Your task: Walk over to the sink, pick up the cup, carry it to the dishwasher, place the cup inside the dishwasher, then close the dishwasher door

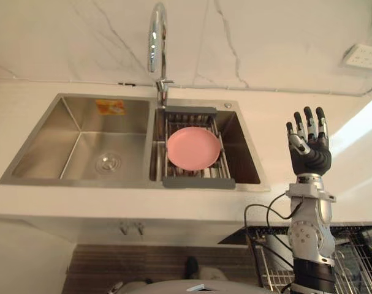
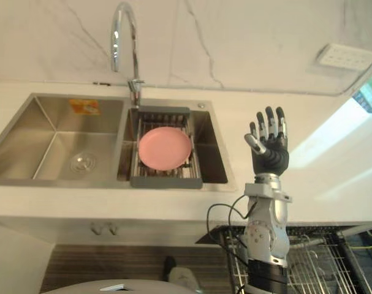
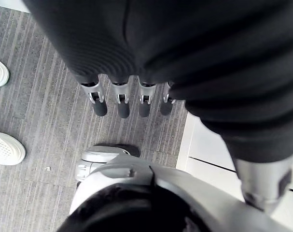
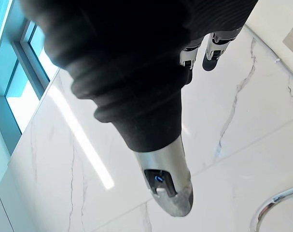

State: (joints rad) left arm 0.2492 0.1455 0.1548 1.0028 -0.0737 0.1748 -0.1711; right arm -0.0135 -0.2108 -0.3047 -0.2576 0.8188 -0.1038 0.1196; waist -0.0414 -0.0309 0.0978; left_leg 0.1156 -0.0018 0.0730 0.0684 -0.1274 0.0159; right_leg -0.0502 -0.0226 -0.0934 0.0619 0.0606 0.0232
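Note:
A steel double sink (image 1: 81, 122) is set in the white counter before me. In its right basin a grey drying rack (image 1: 198, 182) carries a round pink plate (image 1: 193, 148), lying flat. My right hand (image 1: 309, 150) is raised over the counter to the right of the sink, palm up and fingers straight, open and holding nothing. Its fingertips (image 4: 210, 53) point at the marble wall in the right wrist view. My left hand (image 3: 119, 99) hangs down at my side over the floor, fingers straight and empty.
A tall chrome tap (image 1: 156, 43) rises behind the sink's divider. Below the counter at the lower right stands a pulled-out wire dishwasher rack (image 1: 348, 266). A wall socket (image 1: 363, 56) is at the upper right. A person's white shoes (image 3: 6, 149) stand on the grey floor.

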